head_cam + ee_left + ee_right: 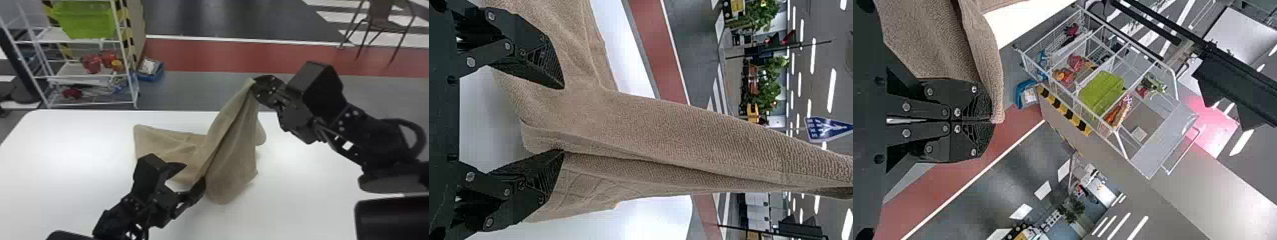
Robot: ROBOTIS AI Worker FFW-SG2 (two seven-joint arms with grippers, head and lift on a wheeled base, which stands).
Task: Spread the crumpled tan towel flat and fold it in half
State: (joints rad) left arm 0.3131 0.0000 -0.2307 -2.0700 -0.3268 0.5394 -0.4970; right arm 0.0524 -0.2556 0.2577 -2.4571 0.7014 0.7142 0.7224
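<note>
The towel (234, 146), clamped in the right gripper's (254, 85) closed jaws, slanted down and leftward to the table (73, 150), its lower folds (the nearer part) beside the left gripper's (195, 173) parted jaws.

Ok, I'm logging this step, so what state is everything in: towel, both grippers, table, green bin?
Towel: one end raised, draping in folds; the rest creased, neither flat nor folded in half
Right gripper: fingers shut on towel
Left gripper: fingers apart, close to towel
Table: bearing towel's lower part
Green bin: upright on shelf
</note>
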